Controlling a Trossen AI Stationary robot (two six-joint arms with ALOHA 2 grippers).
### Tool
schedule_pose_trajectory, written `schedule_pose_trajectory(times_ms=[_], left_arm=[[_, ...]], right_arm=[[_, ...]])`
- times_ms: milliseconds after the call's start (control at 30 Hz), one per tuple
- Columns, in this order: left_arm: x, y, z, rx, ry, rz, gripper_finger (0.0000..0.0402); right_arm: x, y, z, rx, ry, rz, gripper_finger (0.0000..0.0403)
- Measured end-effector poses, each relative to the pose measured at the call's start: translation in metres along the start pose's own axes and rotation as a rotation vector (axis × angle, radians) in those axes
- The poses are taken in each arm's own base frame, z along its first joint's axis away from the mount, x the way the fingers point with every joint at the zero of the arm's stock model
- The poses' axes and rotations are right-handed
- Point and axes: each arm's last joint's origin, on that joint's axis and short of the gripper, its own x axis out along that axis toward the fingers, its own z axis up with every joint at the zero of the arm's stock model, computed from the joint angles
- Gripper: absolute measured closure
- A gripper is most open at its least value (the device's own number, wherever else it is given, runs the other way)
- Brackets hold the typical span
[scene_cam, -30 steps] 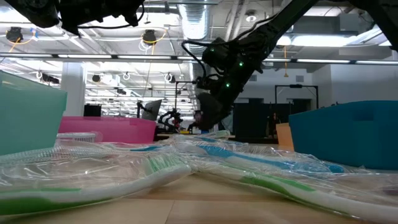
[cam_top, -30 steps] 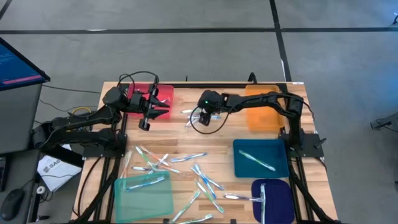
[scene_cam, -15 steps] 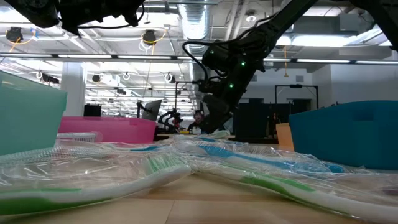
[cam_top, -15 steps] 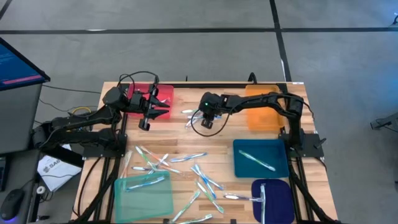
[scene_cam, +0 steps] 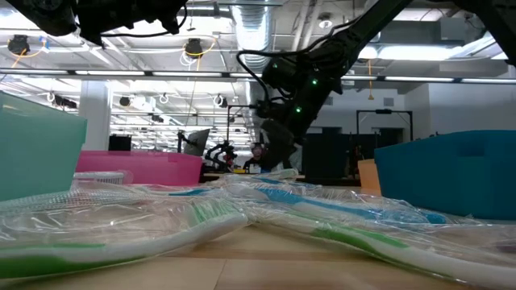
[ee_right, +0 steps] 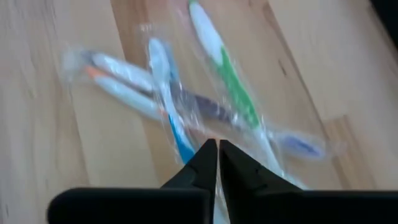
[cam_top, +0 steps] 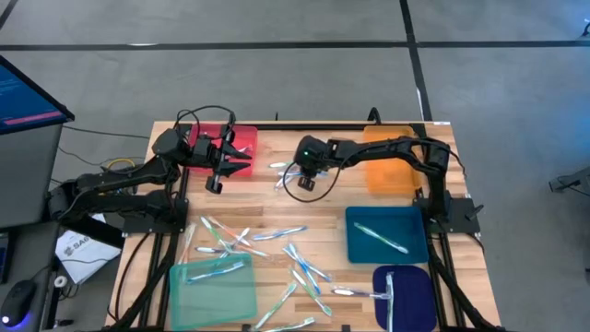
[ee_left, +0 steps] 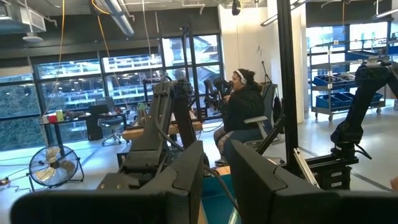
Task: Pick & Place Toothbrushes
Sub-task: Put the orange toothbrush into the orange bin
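Toothbrushes [ee_right: 186, 106] wrapped, under right tool [ee_right: 217, 152], tips together; left tool [cam_top: 241, 159] slightly apart, empty.

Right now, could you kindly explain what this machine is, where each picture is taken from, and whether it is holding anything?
It is a robot with two dark arms at a wooden table. One picture looks straight down, one looks level across the table top, and one comes from each wrist. Wrapped toothbrushes lie scattered among coloured trays, one in the teal tray. The right gripper is low over a small cluster of toothbrushes near the table's far side; its fingers are shut, tips at the wrapping, though whether it has caught one I cannot tell. The left gripper waits, raised by the pink tray, holding nothing visible. The left wrist picture shows a person seated in the room beyond.
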Motion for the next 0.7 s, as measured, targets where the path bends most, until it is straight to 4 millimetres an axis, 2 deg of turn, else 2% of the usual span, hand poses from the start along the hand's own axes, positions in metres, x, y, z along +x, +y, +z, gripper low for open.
schedule_pose_trajectory(times_ms=[367,533,700], left_arm=[[0.000,0.000,0.000,0.001,-0.001,0.000,0.0329],[0.000,0.000,0.001,0.004,-0.005,0.000,0.0329],[0.000,0.000,0.001,0.004,-0.005,0.000,0.0329]], right_arm=[[0.000,-0.002,-0.001,0.005,0.014,-0.007,0.0401],[0.001,-0.009,-0.006,0.125,0.051,-0.031,0.0401],[0.001,-0.016,-0.006,0.170,0.047,-0.062,0.0402]])
